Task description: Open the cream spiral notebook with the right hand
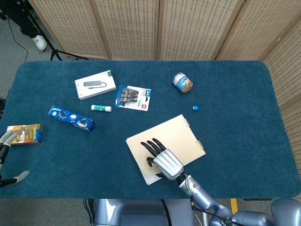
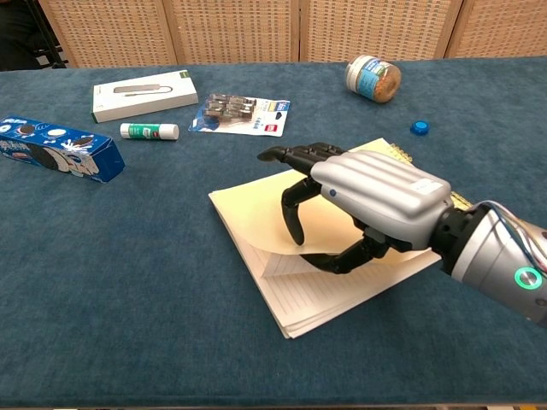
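Lower centre of the frame: right hand [image 2: 376, 201] pinches the notebook [image 2: 256, 218] cover, lifting its near corner off the lined pages.

White box [image 1: 95, 84], battery pack [image 1: 133, 97], glue stick [image 1: 101, 108], blue cookie box [image 1: 71, 118], jar [image 1: 182, 82], blue cap [image 1: 195, 108] on table [image 1: 244, 99].

The right hand [image 2: 376, 201] rests on the notebook [image 2: 265, 213], thumb seemingly under its cover.
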You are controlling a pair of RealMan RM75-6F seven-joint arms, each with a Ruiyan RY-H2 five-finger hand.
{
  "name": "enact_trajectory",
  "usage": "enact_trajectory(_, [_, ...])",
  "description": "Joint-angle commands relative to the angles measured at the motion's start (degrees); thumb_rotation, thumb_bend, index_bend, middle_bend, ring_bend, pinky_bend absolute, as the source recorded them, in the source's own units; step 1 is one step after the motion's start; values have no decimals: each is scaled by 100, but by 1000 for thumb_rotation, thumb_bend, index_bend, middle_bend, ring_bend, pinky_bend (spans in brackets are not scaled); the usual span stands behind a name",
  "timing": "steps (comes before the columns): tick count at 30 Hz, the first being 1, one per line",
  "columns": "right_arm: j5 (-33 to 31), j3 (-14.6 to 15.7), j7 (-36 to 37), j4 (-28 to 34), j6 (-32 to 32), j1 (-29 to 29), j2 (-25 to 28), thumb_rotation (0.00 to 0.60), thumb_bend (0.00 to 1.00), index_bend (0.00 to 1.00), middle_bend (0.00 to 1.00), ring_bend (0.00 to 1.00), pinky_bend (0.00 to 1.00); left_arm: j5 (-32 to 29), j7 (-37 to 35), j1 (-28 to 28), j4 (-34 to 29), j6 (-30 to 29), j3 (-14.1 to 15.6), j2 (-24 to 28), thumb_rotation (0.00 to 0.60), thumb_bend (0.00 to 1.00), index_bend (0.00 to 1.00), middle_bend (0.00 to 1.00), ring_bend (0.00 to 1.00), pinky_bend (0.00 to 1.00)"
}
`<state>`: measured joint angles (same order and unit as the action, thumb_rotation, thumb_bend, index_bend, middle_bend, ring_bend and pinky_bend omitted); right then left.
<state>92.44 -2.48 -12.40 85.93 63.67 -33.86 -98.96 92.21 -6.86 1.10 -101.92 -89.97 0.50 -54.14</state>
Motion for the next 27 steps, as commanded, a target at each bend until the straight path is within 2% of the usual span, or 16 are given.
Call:
enact_trajectory(1, [-108, 34, 259, 364, -120, -20, 109, 600, 849, 727, 43, 0, 0, 0, 5, -1, 0, -1, 1, -2, 600, 0, 0, 0, 0, 0])
enact_trajectory(7, [-100, 23, 358, 697, -151, -60, 257, 600, 853, 731, 44, 0, 0, -12, 30, 8, -4, 21, -1, -12, 600, 0, 0, 0, 0, 0])
enact_trajectory(15, [-240, -199, 504, 928, -66, -85, 454, 600, 852, 731, 47, 0, 0, -19, 53, 11, -12, 35, 2, -17, 600, 0, 0, 0, 0, 0])
enact_trajectory(19, [-556, -526, 724, 1156, -22, -100, 619, 600, 856, 739, 55, 0, 0, -20, 33, 15, -11, 42, 2, -12, 600, 0, 0, 0, 0, 0])
enact_trajectory(25, [-1358, -1128, 1075, 1551, -40, -85, 974, 600, 865, 743, 58, 0, 0, -13, 7, 18, -13, 49, 8, -3, 600, 0, 0, 0, 0, 0])
enact_trajectory(27, [-2022, -1546, 1298, 1629, -15, -11, 1229, 600, 870, 743, 58, 0, 0, 10, 16, 13, -15, 36, 14, -7, 600, 0, 0, 0, 0, 0])
